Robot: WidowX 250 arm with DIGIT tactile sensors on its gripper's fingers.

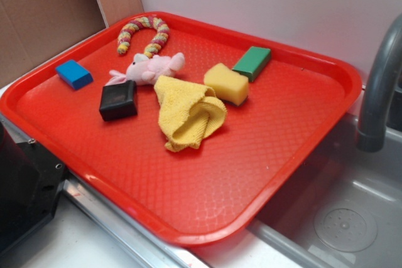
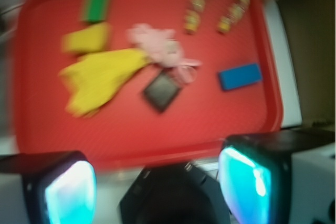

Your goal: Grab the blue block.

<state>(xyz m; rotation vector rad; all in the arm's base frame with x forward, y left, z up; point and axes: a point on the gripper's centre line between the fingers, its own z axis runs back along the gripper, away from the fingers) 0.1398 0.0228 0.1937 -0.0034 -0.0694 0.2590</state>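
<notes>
The blue block (image 1: 74,73) lies flat near the left rim of the red tray (image 1: 264,174). In the blurred wrist view the blue block (image 2: 240,76) sits at the right side of the tray (image 2: 131,135). My gripper (image 2: 157,187) is open, its two fingers with cyan-lit pads (image 2: 71,192) spread wide at the bottom of that view, high above the tray's near edge and well away from the block. Nothing is between the fingers. Only a dark bit of the gripper shows at the top left edge of the exterior view.
On the tray also lie a black block (image 1: 118,100), pink plush toy (image 1: 149,67), yellow cloth (image 1: 187,112), yellow sponge (image 1: 226,83), green block (image 1: 252,62) and a beaded arch (image 1: 143,34). A faucet (image 1: 377,86) and sink (image 1: 339,218) lie right.
</notes>
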